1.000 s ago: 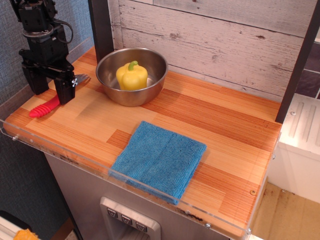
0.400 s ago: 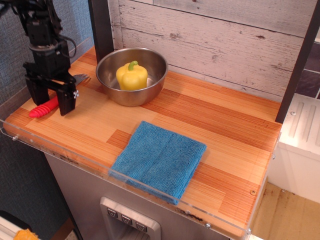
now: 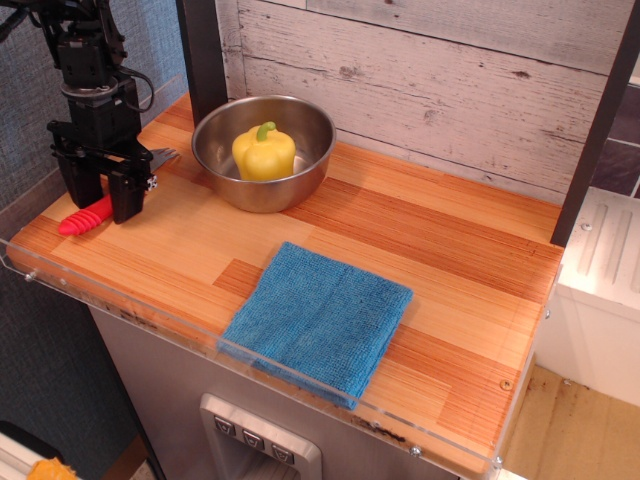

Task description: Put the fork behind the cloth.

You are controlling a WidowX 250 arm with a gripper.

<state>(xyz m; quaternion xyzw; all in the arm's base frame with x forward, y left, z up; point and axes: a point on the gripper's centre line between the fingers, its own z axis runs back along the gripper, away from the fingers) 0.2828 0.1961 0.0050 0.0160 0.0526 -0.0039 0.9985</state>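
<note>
The fork [image 3: 88,216] lies on the wooden counter at the far left, its red ribbed handle toward the front left and its grey tines [image 3: 165,156] pointing toward the steel bowl. My black gripper [image 3: 102,203] stands over the fork's middle with its fingers open, one on each side of the handle, low near the wood. The fork's middle is hidden behind the fingers. The blue cloth [image 3: 320,315] lies flat near the counter's front edge, well to the right of the gripper.
A steel bowl [image 3: 301,182] with a yellow bell pepper [image 3: 264,151] stands at the back left, next to the fork's tines. A dark post [image 3: 202,55] rises behind it. A clear plastic lip [image 3: 130,310] runs along the counter's front edge.
My gripper has lowered and shifted slightly toward the front, coming down around the fork's handle. The fork, bowl and cloth have not moved.
</note>
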